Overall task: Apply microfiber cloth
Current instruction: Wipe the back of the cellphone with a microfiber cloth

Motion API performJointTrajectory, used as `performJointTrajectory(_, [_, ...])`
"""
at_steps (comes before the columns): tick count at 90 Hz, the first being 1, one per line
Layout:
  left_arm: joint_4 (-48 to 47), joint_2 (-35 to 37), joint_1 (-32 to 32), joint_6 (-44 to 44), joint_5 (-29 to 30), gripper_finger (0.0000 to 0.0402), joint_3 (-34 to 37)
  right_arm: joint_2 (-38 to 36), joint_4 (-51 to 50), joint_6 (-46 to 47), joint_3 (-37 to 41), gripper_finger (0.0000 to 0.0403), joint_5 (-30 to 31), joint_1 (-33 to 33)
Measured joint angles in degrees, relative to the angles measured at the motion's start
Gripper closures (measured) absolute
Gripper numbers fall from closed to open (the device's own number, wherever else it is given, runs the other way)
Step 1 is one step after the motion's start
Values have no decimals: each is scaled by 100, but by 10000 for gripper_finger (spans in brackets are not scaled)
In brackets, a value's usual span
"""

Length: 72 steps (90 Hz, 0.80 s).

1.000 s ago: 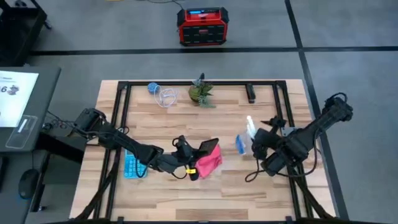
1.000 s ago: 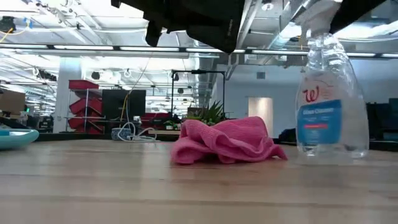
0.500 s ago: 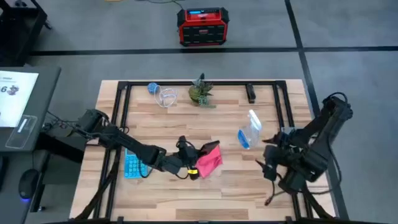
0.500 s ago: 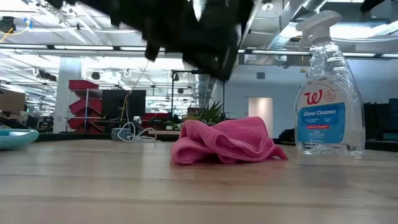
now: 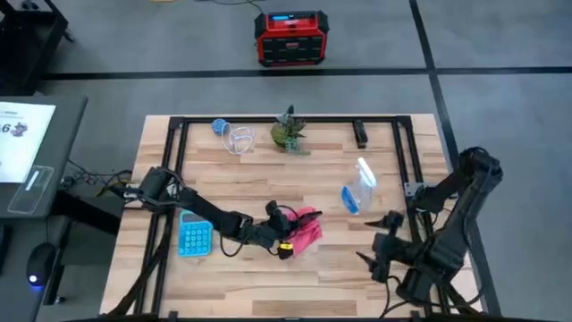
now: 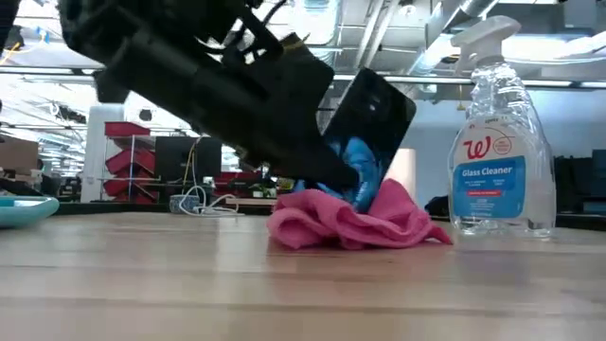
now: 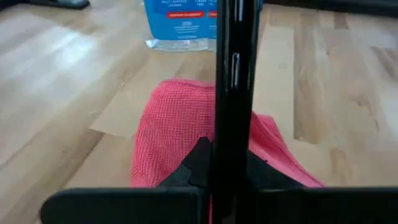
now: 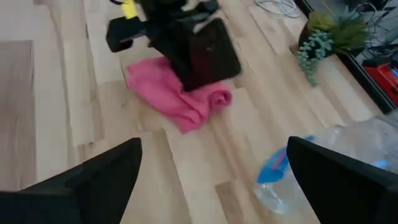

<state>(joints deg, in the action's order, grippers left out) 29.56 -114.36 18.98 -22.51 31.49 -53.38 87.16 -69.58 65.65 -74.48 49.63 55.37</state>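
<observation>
Phone (image 6: 365, 128) now tilted edgewise onto microfiber cloth (image 6: 355, 223)

We see left gripper (image 5: 288, 225) lowered since a second ago, black phone (image 6: 365, 123) in its grasp now pressed edge-down into microfiber cloth (image 6: 355, 220); cloth top, earlier humped, now dented. Left arm stretched further right, uncovering light blue calculator (image 5: 193, 236). Right gripper (image 5: 380, 255) pulled off spray bottle (image 5: 357, 189), back to near right corner, fingers apart.

overhead downward, tabletop level, wrists close, all sharing pink cloth (image 5: 307, 231)
</observation>
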Motion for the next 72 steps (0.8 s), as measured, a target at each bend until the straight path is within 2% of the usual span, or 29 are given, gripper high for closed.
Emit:
performJointTrajectory(21, [-171,-144,-122,-218,-277,393,3,426,122,-79,0,17,2,-265])
performJointTrajectory(54, [-435,667,-62,173,-404,393,54,592,61,-167,2,17,-59,-452])
performJointTrajectory(72, [-398,569,-57,247,-322,393,42,592,61,-182,2,17,-2,-454])
